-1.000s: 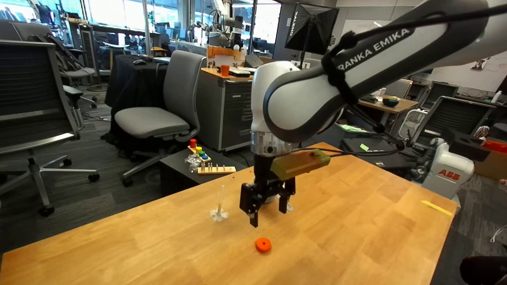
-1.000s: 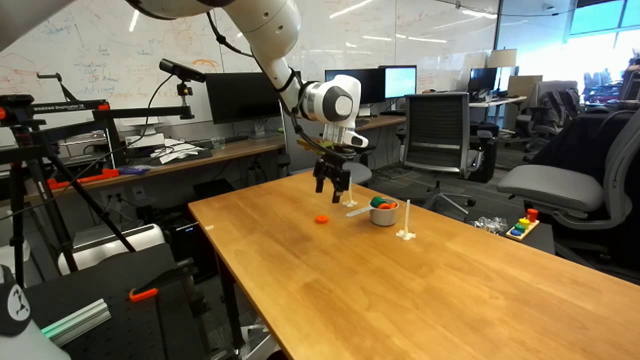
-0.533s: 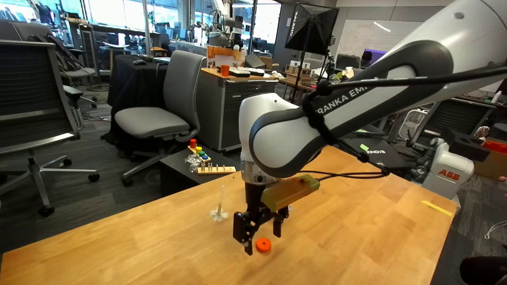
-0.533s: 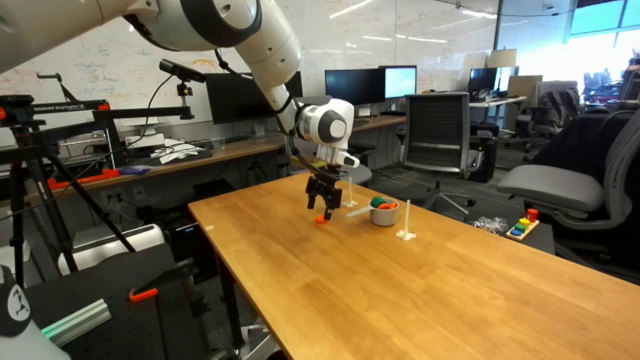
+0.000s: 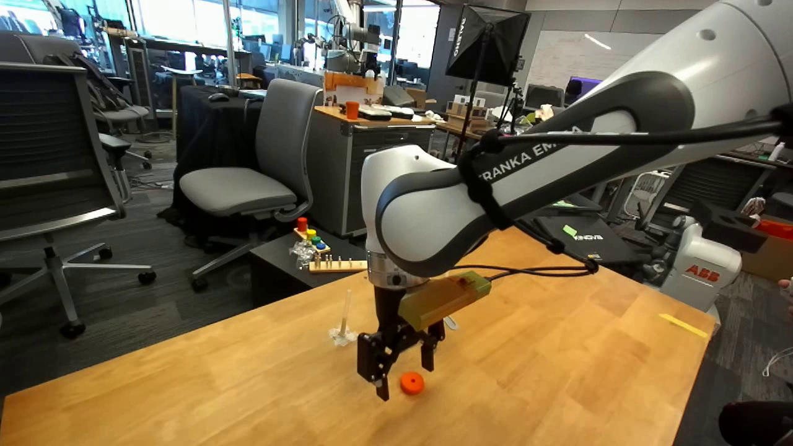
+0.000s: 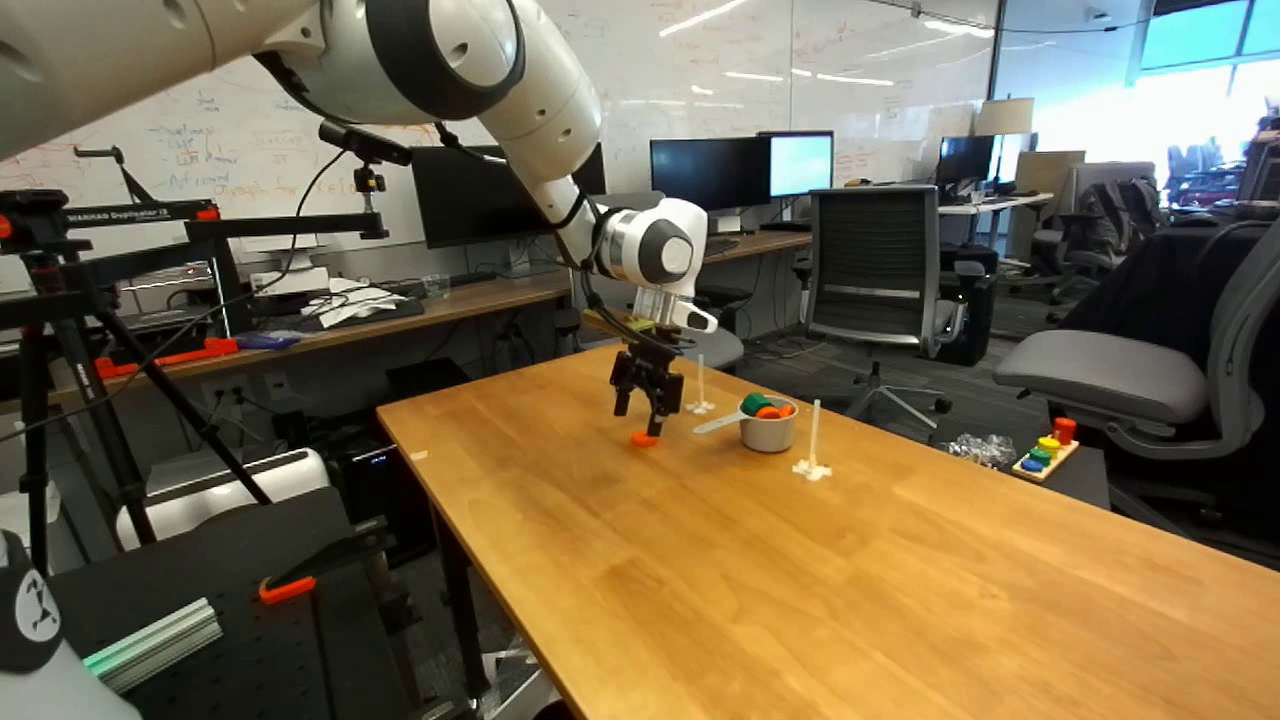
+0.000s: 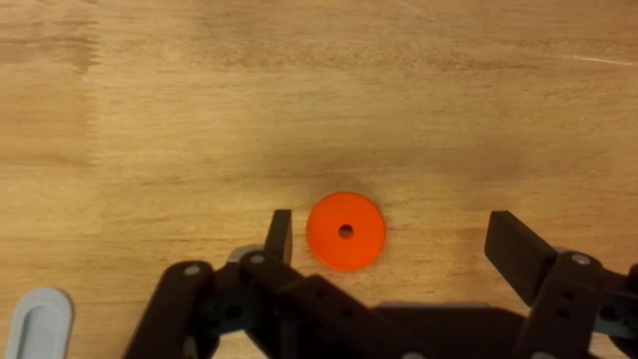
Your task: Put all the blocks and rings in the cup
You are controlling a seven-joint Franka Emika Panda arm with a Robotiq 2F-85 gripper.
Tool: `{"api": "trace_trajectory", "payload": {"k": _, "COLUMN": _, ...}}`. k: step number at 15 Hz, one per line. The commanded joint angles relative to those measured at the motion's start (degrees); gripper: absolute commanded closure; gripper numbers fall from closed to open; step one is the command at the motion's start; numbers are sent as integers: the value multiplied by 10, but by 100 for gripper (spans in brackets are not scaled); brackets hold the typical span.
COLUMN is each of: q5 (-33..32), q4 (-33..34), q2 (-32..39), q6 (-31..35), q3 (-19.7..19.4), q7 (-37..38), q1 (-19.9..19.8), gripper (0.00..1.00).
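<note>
The one loose piece on the bench (image 6: 700, 560), an orange ring (image 7: 346, 247), lies flat, apart from the cup (image 6: 766, 436) and near the end of its handle (image 6: 717, 424). A green block (image 6: 755, 404) and orange pieces (image 6: 768, 412) show in the cup, so the job looks nearly done, though anything deeper in the cup is hidden. The hand (image 7: 391, 227) is poised over the ring, its jaws spread wide, grasping nothing. What the coming move turns on is where the ring sits in the span between those jaws: in the wrist view it is off the middle, just beside the cup-side finger (image 7: 280, 234) and well apart from the far finger (image 7: 518, 257). A small shift of the hand towards the cup would probably centre it; otherwise, on closing, the cup-side finger would likely meet the ring first and push it away from the cup before both pinch. Being round, the ring has no long axis to match, so turning the hand seems needless. The hand's height over the bench is small.
</note>
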Motion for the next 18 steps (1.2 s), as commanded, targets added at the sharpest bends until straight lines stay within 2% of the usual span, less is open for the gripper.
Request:
{"api": "trace_trajectory", "payload": {"k": 1, "q5": -7, "q4": 42, "q2": 19, "q6": -35, "q3": -4, "q7": -4, "q1": -2, "gripper": 0}}
{"api": "trace_trajectory", "payload": {"k": 12, "q5": -8, "q4": 79, "q2": 50, "q6": -64, "q3": -5, "q7": -8, "q1": -4, "gripper": 0}}
{"api": "trace_trajectory", "payload": {"k": 13, "q5": -10, "q4": 80, "q2": 50, "q6": -65, "q3": -8, "q7": -7, "q1": -3, "gripper": 25}}
{"api": "trace_trajectory", "payload": {"k": 15, "q5": -11, "q4": 84, "q2": 51, "q6": -65, "q3": -9, "q7": -6, "q1": -3, "gripper": 34}}
{"api": "trace_trajectory", "payload": {"k": 18, "q5": -12, "q4": 90, "q2": 50, "q6": -67, "q3": -9, "q7": -7, "q1": -2, "gripper": 58}}
